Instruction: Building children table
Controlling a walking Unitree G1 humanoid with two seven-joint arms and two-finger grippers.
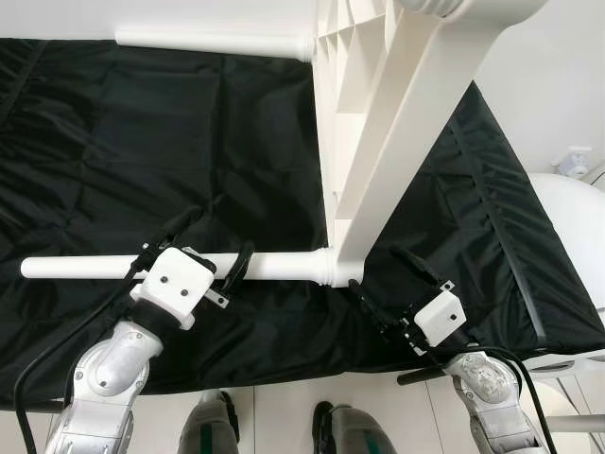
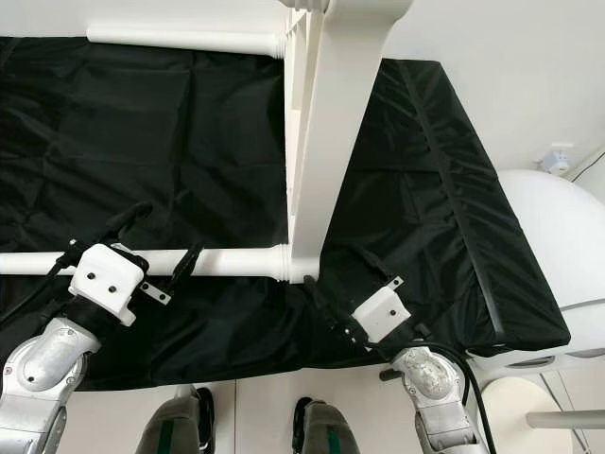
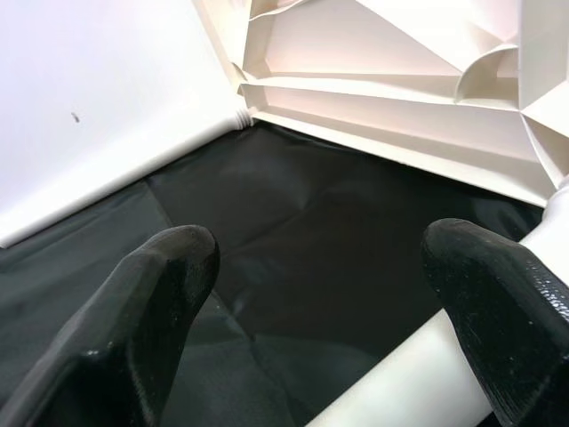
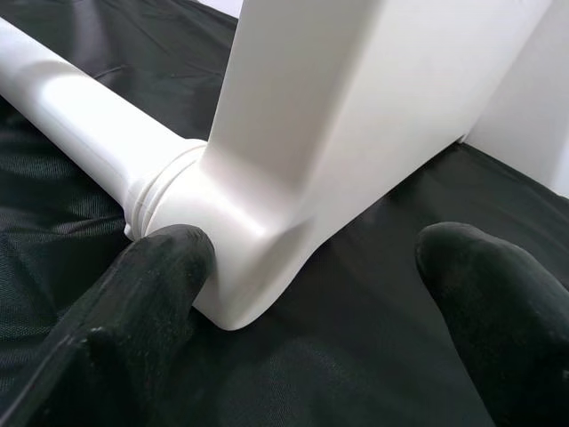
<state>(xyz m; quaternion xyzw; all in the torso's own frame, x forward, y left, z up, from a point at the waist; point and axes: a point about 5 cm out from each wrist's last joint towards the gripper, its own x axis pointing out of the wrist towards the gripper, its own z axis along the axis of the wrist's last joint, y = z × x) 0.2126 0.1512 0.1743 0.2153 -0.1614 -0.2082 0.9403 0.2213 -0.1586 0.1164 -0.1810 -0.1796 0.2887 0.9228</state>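
A white plastic tabletop [image 1: 378,123] stands on its edge on a black cloth [image 1: 142,142]. A white round leg [image 1: 85,267] runs left from its near corner socket [image 1: 333,267]. Another leg [image 1: 213,43] sticks out at the far side. My left gripper [image 1: 213,248] is open over the near leg, one finger [image 3: 498,311] lying against it. My right gripper [image 1: 389,282] is open at the near corner, where one finger [image 4: 151,294] touches the socket [image 4: 222,267] and the other stands apart on the cloth side. The ribbed underside [image 3: 400,80] faces the left wrist camera.
The black cloth's front edge [image 1: 284,378] drops to a pale floor where my feet [image 1: 274,426] stand. A white rounded object [image 1: 577,218] sits off the cloth's right edge, below a wall socket [image 1: 574,163].
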